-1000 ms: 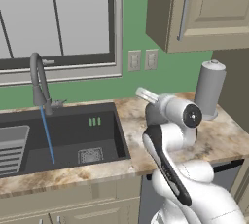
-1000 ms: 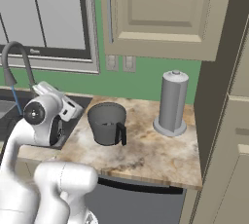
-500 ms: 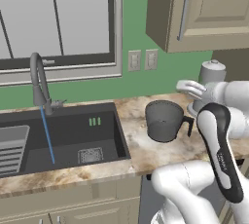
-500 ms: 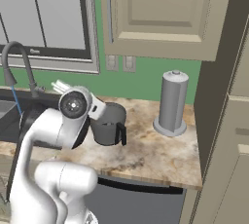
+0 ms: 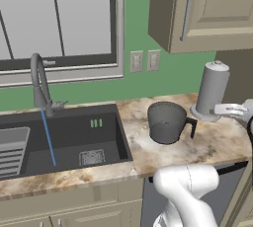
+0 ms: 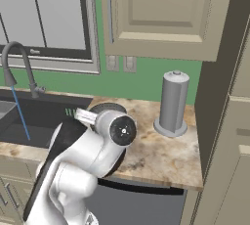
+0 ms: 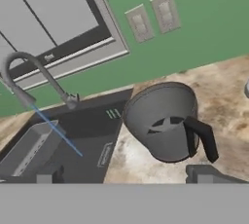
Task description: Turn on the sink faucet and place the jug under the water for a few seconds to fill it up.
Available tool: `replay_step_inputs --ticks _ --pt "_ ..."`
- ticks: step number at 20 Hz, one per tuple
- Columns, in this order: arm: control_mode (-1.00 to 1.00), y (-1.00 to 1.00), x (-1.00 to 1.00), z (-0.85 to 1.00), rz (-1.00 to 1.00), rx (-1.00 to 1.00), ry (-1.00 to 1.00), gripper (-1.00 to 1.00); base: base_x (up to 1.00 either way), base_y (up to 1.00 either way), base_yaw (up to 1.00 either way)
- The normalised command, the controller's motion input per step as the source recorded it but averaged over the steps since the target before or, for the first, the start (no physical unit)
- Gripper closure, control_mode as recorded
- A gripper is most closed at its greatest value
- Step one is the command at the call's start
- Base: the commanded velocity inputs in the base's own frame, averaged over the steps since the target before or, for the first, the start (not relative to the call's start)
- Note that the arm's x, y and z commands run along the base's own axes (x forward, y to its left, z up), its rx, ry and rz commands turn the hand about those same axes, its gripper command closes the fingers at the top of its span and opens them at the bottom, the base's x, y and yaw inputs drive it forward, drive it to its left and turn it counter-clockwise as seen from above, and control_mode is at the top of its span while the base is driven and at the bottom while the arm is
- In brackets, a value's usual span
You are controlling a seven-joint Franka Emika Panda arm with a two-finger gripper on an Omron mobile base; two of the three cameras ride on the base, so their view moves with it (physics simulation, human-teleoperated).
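Water (image 5: 48,137) already runs from the sink faucet (image 5: 40,83) into the sink (image 5: 69,137); the jug (image 5: 168,122) stands upright on the counter (image 5: 217,144) just right of the basin, handle (image 7: 202,138) turned toward the hand. The gripper (image 7: 124,175) hovers short of the jug, fingers spread wide, holding nothing. Best approach, by judgement: descend squarely over the handle, close firmly, then lift level toward the stream, clear of the paper-towel roll (image 5: 211,90).

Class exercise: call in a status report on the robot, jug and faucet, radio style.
Gripper open, empty, short of the jug. Jug upright on the counter, right of the sink, handle toward the paper-towel roll. Faucet on, water falling into the basin. Path looks clear.
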Motion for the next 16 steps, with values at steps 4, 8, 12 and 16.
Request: replay_step_inputs --ticks 4,8,12,16 --pt "-1.0 -0.24 -0.16 -0.59 0.25 -0.12 -0.26 -1.0 0.0 0.0 0.0" --pt "-1.0 -0.01 0.02 -0.54 0.26 -0.17 -0.27 -1.0 0.0 0.0 0.0" --pt "-1.0 -0.01 0.22 -0.56 0.23 -0.15 -0.3 -1.0 0.0 0.0 0.0" --pt "-1.0 -0.06 0.15 -0.47 0.2 -0.11 -0.24 -1.0 0.0 0.0 0.0"
